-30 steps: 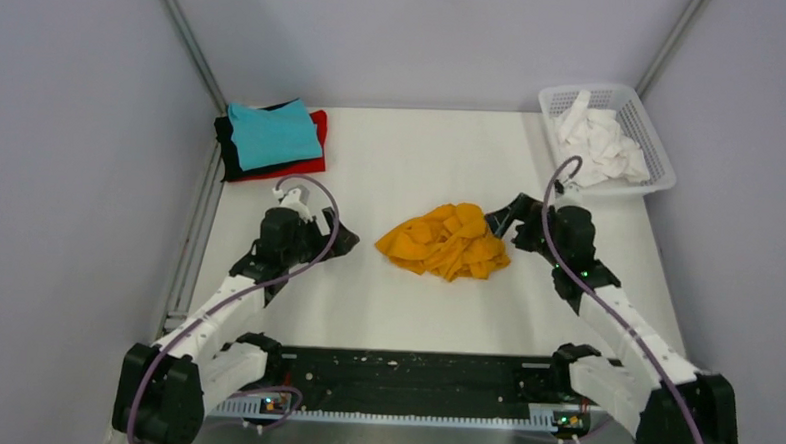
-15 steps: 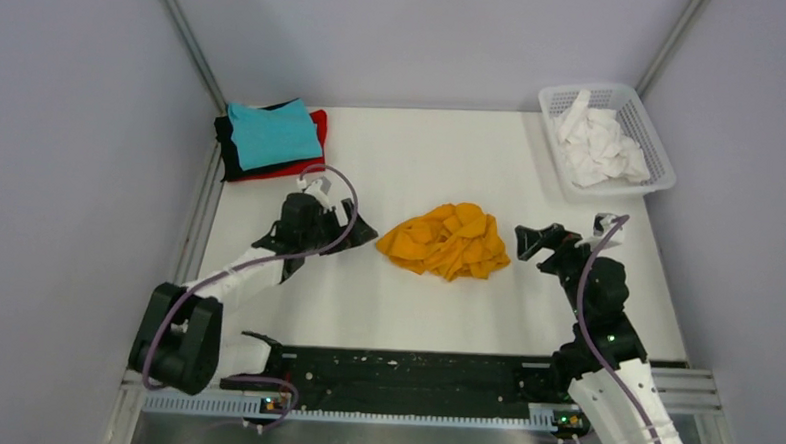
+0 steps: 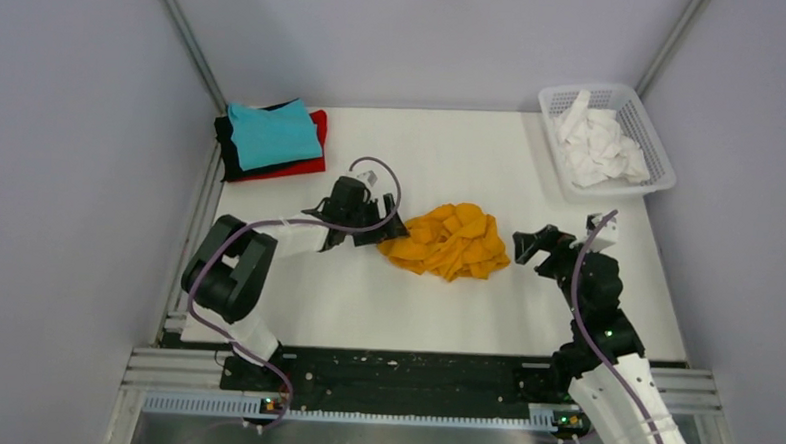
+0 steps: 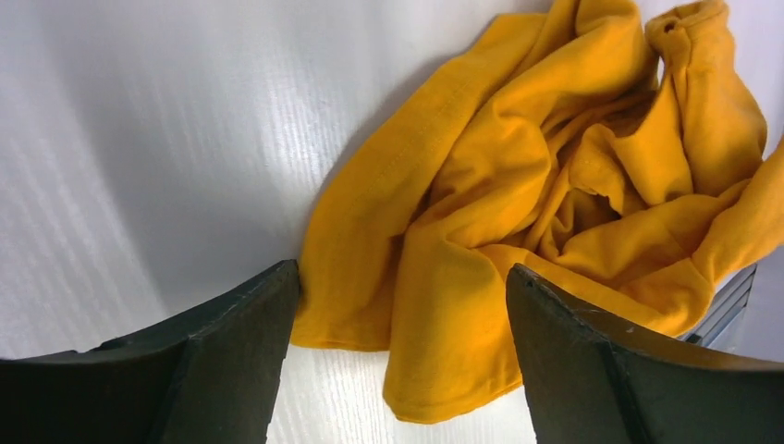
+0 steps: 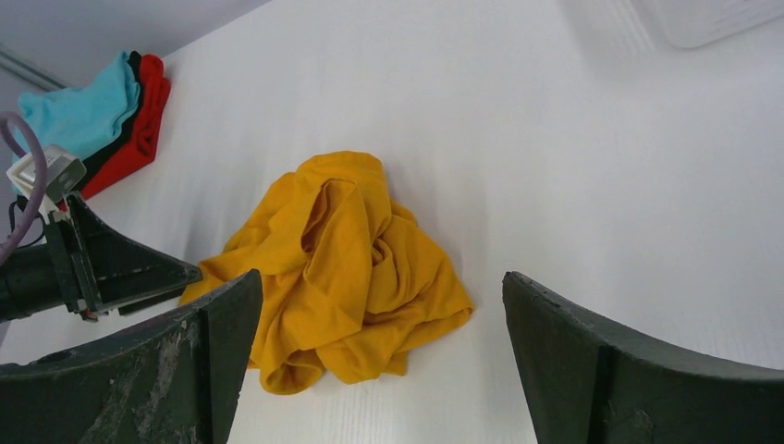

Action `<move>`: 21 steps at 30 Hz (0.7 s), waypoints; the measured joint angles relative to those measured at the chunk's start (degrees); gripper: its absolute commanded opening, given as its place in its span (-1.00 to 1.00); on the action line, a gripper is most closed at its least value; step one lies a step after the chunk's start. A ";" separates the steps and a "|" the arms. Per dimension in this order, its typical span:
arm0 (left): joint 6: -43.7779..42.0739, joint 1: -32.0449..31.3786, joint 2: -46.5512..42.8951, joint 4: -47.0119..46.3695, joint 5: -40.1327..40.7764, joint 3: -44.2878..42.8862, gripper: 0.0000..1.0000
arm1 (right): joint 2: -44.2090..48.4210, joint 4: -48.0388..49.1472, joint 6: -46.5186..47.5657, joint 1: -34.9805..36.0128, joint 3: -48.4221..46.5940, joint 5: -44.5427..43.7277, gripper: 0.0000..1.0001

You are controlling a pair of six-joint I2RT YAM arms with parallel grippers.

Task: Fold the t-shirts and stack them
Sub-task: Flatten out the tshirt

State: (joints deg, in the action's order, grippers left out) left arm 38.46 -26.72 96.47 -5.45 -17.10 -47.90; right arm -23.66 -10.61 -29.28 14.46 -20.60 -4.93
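Mustard-orange t-shirt (image 3: 450, 241) lies in a soft, crumpled heap of folds at the middle of the smooth white table (image 3: 445, 304). We see the left gripper (image 3: 387, 232) at its 9 o'clock edge, dark wedge-shaped fingers (image 4: 231, 351) spread wide either side of a hem. The right gripper (image 3: 524, 248) sits just off its 3 o'clock side, also spread wide and holding nothing. At 10 o'clock, a folded stack has a teal t-shirt (image 3: 273, 135) on top, with a black t-shirt (image 3: 227, 155) and a red t-shirt (image 3: 309, 164) beneath. At 2 o'clock, a white lattice basket (image 3: 655, 143) holds white cloth (image 3: 598, 143).

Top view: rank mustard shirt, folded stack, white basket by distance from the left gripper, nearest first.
1. Mustard shirt, just right of the left gripper, at its open jaws.
2. Folded stack, far-left corner.
3. White basket, far-right corner.
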 measured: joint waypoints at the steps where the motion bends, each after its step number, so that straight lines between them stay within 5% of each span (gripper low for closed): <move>1: 0.11 -0.35 0.20 0.02 0.02 -0.31 0.46 | 0.00 -0.07 0.02 0.00 0.00 -0.02 0.98; 3: 0.13 -1.57 0.66 0.31 0.02 -0.68 0.13 | 0.00 -0.17 0.13 0.00 0.00 -0.11 0.98; 5: 0.22 -3.17 1.16 0.81 0.00 -0.68 -0.75 | 0.00 -0.15 0.15 -0.02 0.00 -0.22 0.98; 6: 0.61 -3.93 1.36 1.03 -0.02 -0.68 -1.00 | 0.00 -0.15 0.15 0.00 0.00 -0.26 0.98; 16: -0.26 -6.64 -4.31 5.09 5.22 1.05 -1.00 | -6.51 -1.33 0.07 0.00 -0.09 -0.39 0.96; 21: -1.07 -6.64 -12.41 6.16 8.02 3.34 -1.00 | -18.08 -2.67 -1.14 0.00 -1.68 -0.15 0.75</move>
State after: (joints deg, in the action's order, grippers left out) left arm 37.39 -33.36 84.05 0.71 -9.08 -44.56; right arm -41.74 -13.28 -30.41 14.46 -22.28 -5.08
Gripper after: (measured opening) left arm 0.021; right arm 0.929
